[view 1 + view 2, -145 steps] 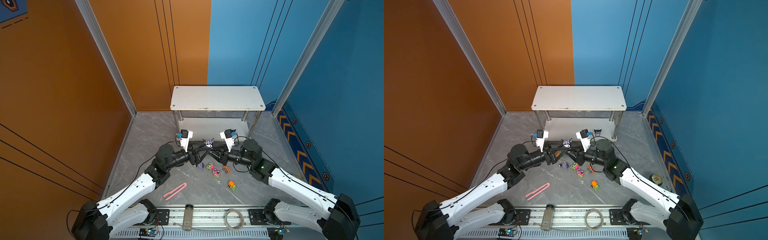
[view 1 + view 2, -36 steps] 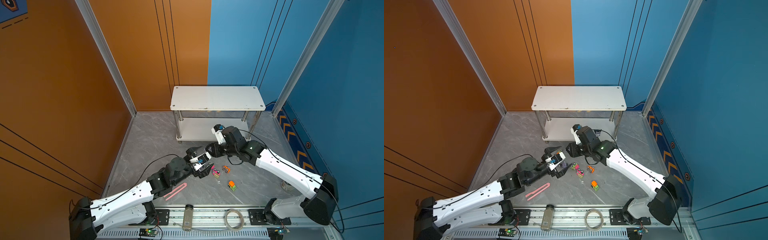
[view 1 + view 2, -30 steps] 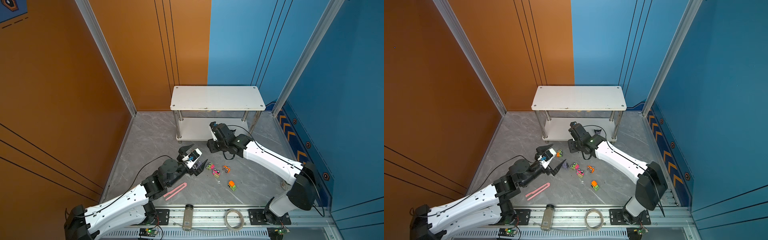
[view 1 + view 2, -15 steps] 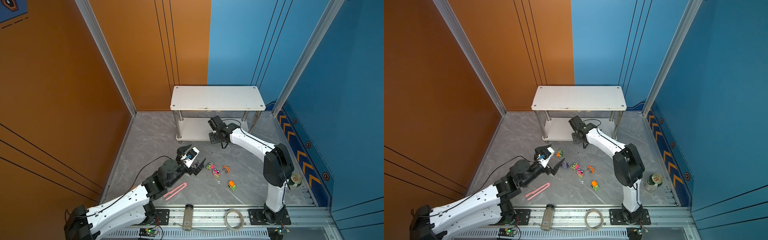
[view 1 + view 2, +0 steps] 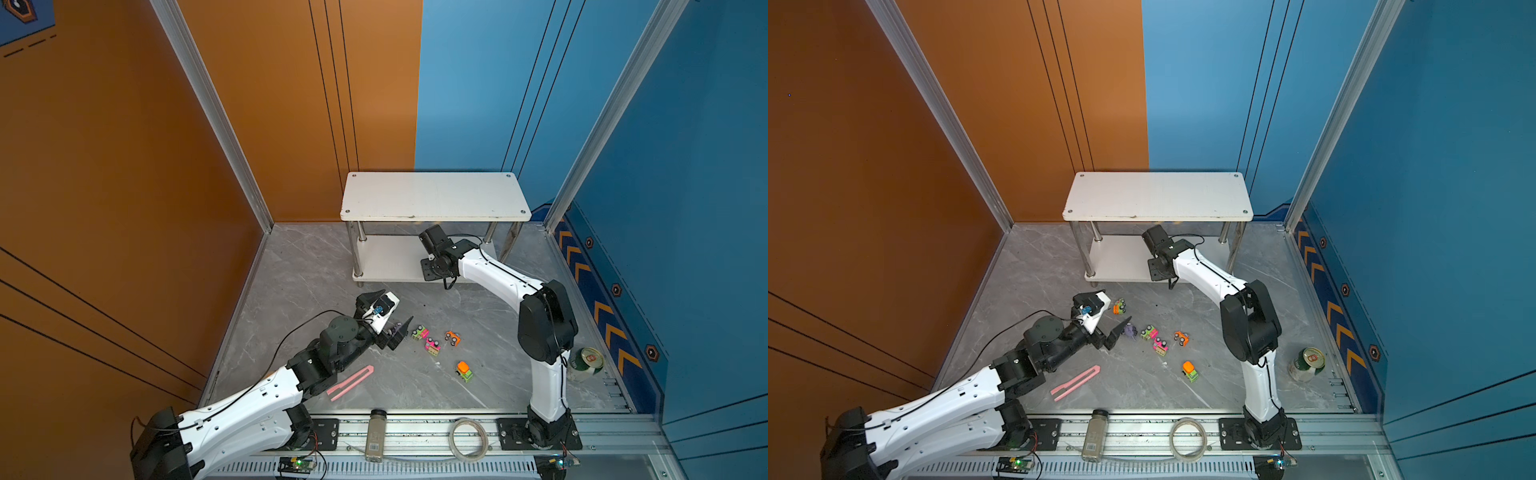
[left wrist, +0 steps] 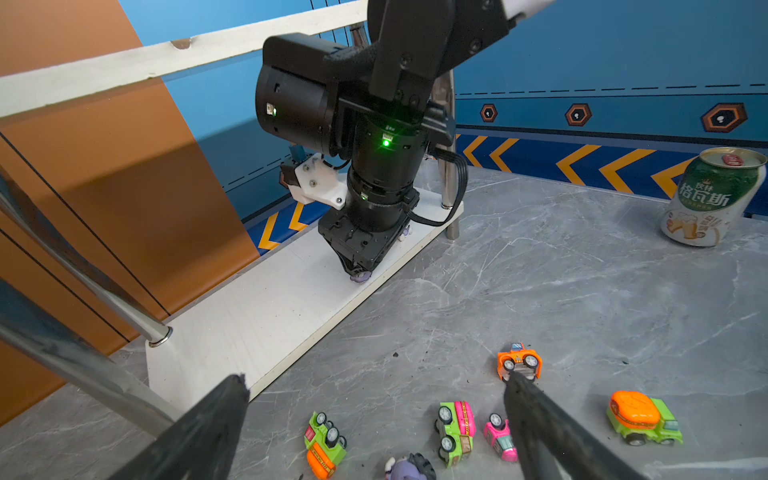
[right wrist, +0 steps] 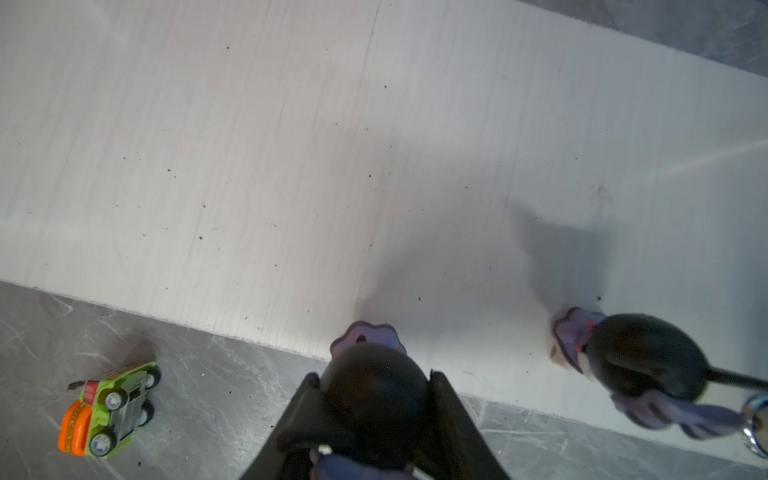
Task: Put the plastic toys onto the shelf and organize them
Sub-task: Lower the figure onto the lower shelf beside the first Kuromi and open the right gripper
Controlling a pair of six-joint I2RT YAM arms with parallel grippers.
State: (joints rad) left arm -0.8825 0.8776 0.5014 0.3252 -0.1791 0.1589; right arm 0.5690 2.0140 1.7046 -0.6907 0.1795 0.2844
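Observation:
The white two-tier shelf (image 5: 434,195) stands at the back. My right gripper (image 7: 374,376) is shut on a purple-black figurine (image 7: 365,334), held at the front edge of the lower tier (image 7: 291,166). A second figurine (image 7: 640,361) stands on that tier beside it. My left gripper (image 6: 374,380) hangs open over the floor with nothing between its fingers. Below it lie a third figurine (image 6: 409,467) and several neon cars: a green-orange one (image 6: 326,446), a green-pink one (image 6: 455,430), a pink one (image 6: 498,436), an orange one (image 6: 519,361) and an orange-green one (image 6: 642,417).
A pink tweezers-like strip (image 5: 350,383) lies by the left arm. A grey bottle (image 5: 376,434) and a cable coil (image 5: 467,438) rest on the front rail. A green can (image 5: 585,363) stands at the right. Chrome shelf legs (image 6: 446,183) flank the right wrist.
My right arm has carried the figurine down from the air in front of the shelf, where the two grippers met, to the lower tier's front edge. The left arm has lowered a little, turned its gripper and opened it wider.

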